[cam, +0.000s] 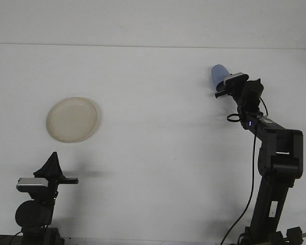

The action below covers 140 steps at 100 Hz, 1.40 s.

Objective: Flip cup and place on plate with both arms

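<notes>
Far right over the white tabletop, my right tool is gripping the small blue plastic cup, still on the table. I'm turning it slowly, keeping grip firm. Round cream plate is lying far left; left tool is idling, closure unclear.

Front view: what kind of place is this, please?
Probably a robot lab test bench: a plain white table, two black arms, the right gripper at a blue cup, and only a cream plate besides.
</notes>
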{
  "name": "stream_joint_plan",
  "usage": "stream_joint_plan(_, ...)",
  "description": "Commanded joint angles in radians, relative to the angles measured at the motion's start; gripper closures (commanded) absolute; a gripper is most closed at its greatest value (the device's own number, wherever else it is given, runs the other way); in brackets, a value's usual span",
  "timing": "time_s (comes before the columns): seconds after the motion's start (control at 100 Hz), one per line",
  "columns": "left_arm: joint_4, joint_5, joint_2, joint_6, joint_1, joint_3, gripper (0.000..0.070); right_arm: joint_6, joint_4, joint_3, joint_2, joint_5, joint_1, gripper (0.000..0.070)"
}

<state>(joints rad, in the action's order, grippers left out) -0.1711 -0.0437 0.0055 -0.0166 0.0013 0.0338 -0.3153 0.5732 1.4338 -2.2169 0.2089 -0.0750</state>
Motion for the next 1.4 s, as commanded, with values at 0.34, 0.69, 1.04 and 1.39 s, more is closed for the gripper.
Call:
stream_joint_plan(0.34, -0.010, -0.001, -0.001, -0.013, -0.002, -0.019, 0.0686, 0.167, -0.182, 0.023, 0.266, 0.013, -0.012, 0.0700)
stream_joint_plan(0.69, -0.010, -0.001, -0.001, -0.013, -0.002, -0.019, 0.0686, 0.327, -0.770, 0.023, 0.618, 0.134, 0.034, 0.0700)
stream_joint_plan(1.04, -0.010, -0.001, -0.001, -0.013, -0.002, -0.019, 0.0686, 0.271, -1.390, 0.039, 0.779, 0.227, 0.318, 0.0700)
stream_joint_plan(1.39, -0.010, -0.001, -0.001, -0.013, -0.002, -0.019, 0.0686, 0.175, -1.744, 0.149, 0.641, -0.034, 0.724, 0.0700)
